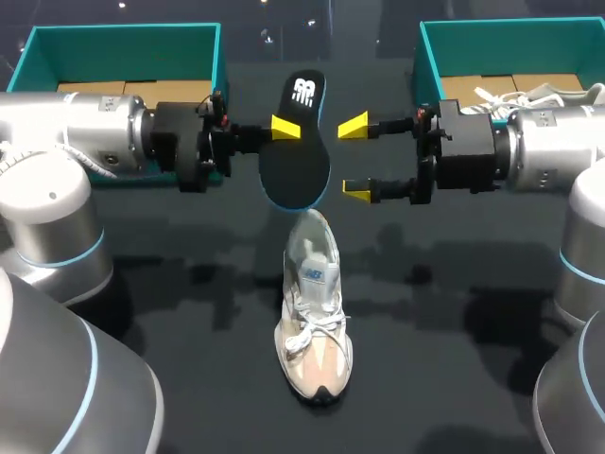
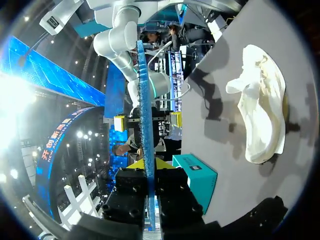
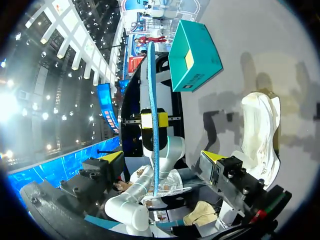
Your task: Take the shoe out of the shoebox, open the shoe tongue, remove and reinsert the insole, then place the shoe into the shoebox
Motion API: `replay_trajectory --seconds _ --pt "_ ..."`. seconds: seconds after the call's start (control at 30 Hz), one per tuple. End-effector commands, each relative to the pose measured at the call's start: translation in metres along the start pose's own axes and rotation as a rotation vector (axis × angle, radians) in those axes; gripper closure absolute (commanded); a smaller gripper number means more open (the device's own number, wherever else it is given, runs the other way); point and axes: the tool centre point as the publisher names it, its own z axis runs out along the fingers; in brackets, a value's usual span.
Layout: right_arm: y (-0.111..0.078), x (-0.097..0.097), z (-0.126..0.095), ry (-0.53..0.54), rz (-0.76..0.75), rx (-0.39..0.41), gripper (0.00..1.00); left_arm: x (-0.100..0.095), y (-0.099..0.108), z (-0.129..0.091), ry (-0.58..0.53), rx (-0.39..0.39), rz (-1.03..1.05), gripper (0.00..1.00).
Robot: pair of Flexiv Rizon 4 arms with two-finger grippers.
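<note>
Head view: a dark, matte table [image 1: 454, 312] carries soft shadows of both arms, with a teal open-topped left shoebox [image 1: 123, 38] at its far left corner and a matching right shoebox [image 1: 510, 33] at its far right (each shows a tan cardboard floor). The right shoebox holds a second shoe [image 1: 534, 95], pale with white laces. Above the far middle of the table the left gripper [image 1: 284, 128] is clamped on the insole [image 1: 295, 161], a thin, flat, foot-shaped piece with a black face, a white printed mark at its far end and a blue rim; its broad face is turned to the head camera and it is seen edge-on in both wrist views. The right gripper [image 1: 355, 159] is just right of the insole with its yellow-tipped fingers spread wide, touching nothing. The shoe [image 1: 315, 322] stands upright on its sole in the middle of the table, nearer than the insole, toe pointing near; its upper is cream and beige mesh with white laces.
</note>
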Motion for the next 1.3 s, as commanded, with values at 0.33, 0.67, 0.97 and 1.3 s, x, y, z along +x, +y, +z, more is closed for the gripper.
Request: replay_trajectory --seconds 0.33,0.67,0.97,1.3 --pt "0.008 -0.002 0.031 -0.002 -0.017 0.008 0.29 0.008 0.005 0.016 -0.003 -0.037 0.041 1.0" --pt "0.009 -0.001 0.043 -0.004 -0.026 0.036 0.57 0.01 0.01 0.021 -0.002 -0.049 0.044 1.0" --pt "0.008 -0.001 0.049 0.0 -0.017 0.05 0.65 0.01 0.013 0.024 -0.005 -0.055 0.051 1.0" --pt "0.007 -0.002 0.05 0.0 -0.007 0.043 0.77 0.01 0.014 0.025 -0.005 -0.052 0.054 1.0"
